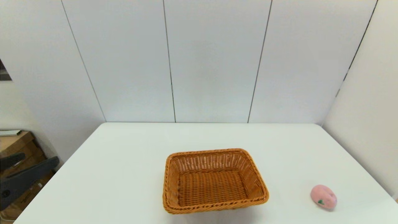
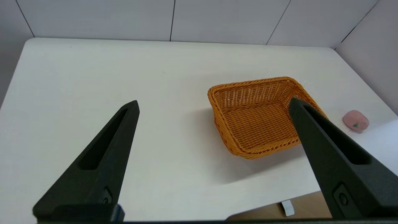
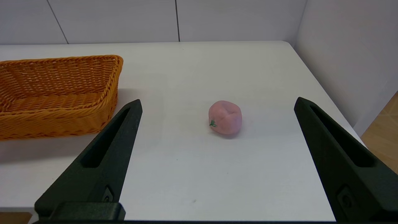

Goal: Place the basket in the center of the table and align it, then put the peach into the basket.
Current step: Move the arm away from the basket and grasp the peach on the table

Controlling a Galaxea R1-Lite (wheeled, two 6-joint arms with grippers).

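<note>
The right gripper (image 3: 217, 102) hangs wide open and empty over the table's (image 1: 124, 161) near edge, with the peach (image 3: 225, 117) lying ahead between its fingers, probably lined up for a grasp. The basket (image 3: 59, 93) sits beside it, empty. The left gripper (image 2: 214, 104) is open and idle. No writing shows.

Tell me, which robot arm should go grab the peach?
Probably the right. The peach lies on the robot's right side of the table, straight ahead of the open right gripper; the basket sits between it and the left gripper.
</note>
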